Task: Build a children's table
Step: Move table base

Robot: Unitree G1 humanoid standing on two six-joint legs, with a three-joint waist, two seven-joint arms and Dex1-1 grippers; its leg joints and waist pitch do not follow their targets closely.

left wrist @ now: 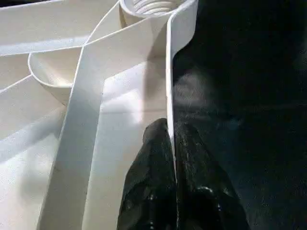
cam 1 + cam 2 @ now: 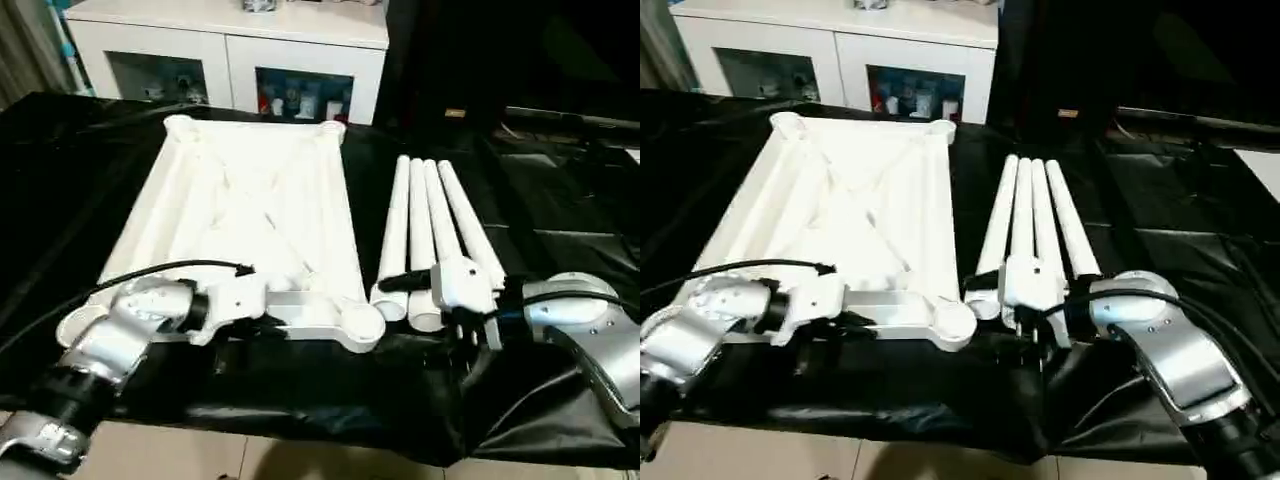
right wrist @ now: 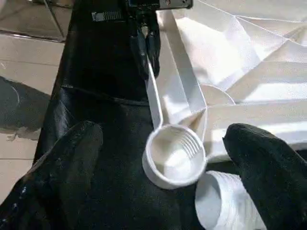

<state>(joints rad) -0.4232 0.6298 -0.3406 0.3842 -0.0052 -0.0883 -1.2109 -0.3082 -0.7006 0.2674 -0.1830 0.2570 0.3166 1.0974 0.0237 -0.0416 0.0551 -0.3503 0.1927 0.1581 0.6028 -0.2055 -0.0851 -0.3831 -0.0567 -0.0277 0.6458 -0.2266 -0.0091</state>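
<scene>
A worktop [image 2: 90, 180] draped in glossy black cloth [image 2: 330, 400] spans the scene, the cloth hanging in folds over its near edge. Behind the worktop stands a white cabinet [image 2: 225, 40] with two glass doors [image 2: 303, 95]; small items sit on shelves behind the glass, too small to tell. Right of the cabinet the background is dark. Below the worktop's near edge lies a pale tiled floor [image 2: 200, 455].

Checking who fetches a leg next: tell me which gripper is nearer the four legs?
Right. The right gripper hangs open at the legs' near ends; the left gripper pinches the tabletop's near rim.
</scene>
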